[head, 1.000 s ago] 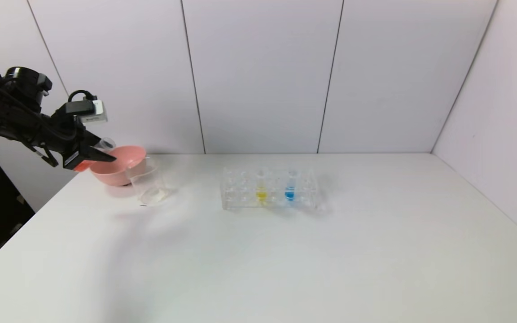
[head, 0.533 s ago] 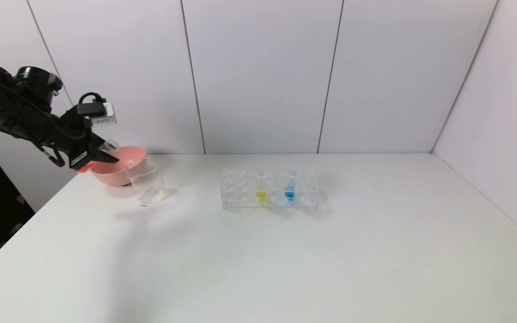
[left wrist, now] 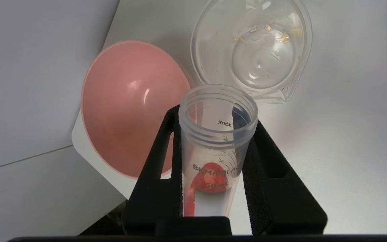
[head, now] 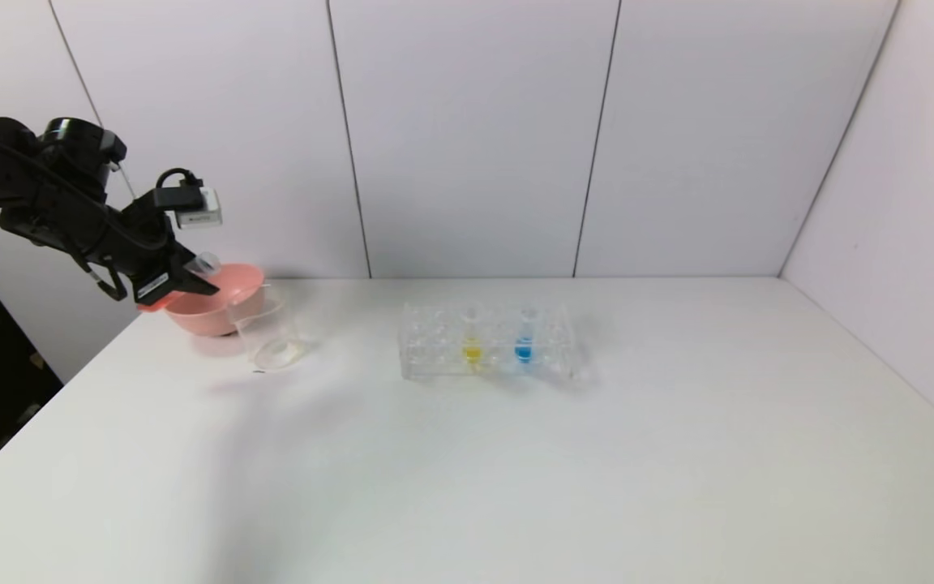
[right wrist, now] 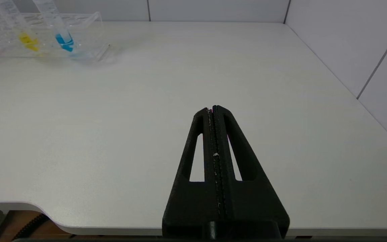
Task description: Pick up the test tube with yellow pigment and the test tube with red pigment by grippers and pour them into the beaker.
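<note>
1. Above the pink bowl, the test tube with red pigment is clamped by the left gripper.
2. Pigment could be spilled into the bowl, since the beaker lies just beside.
3. Jaws together, the right gripper is parked.

A white table is carrying a pink bowl, the beaker and what is probably a clear rack
</note>
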Controlling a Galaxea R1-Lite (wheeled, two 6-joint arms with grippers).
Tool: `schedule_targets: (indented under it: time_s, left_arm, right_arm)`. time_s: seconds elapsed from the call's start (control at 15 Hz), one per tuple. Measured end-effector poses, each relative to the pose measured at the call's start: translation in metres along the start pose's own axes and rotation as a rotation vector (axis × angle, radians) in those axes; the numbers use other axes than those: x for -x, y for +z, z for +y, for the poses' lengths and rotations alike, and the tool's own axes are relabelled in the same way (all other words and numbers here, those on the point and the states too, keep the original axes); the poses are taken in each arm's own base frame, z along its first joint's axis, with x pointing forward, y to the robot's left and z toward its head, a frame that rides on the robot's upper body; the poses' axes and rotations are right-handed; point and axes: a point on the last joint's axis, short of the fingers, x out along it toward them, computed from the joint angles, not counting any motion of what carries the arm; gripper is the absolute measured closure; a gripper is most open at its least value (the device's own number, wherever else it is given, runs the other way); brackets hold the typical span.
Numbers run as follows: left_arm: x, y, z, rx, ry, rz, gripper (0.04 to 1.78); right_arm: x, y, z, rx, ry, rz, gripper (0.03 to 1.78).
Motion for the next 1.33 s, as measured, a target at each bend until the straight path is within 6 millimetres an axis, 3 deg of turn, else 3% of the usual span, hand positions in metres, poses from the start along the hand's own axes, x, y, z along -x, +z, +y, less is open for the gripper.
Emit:
schedule_targets:
  time_s: [1.33]
  left_arm:
    - [-0.005,0.013,-0.006,-0.012,0.048,0.137,1.29]
  right_arm:
    - [0.0,0.0,0.0,0.0,0.0,0.0,1.7]
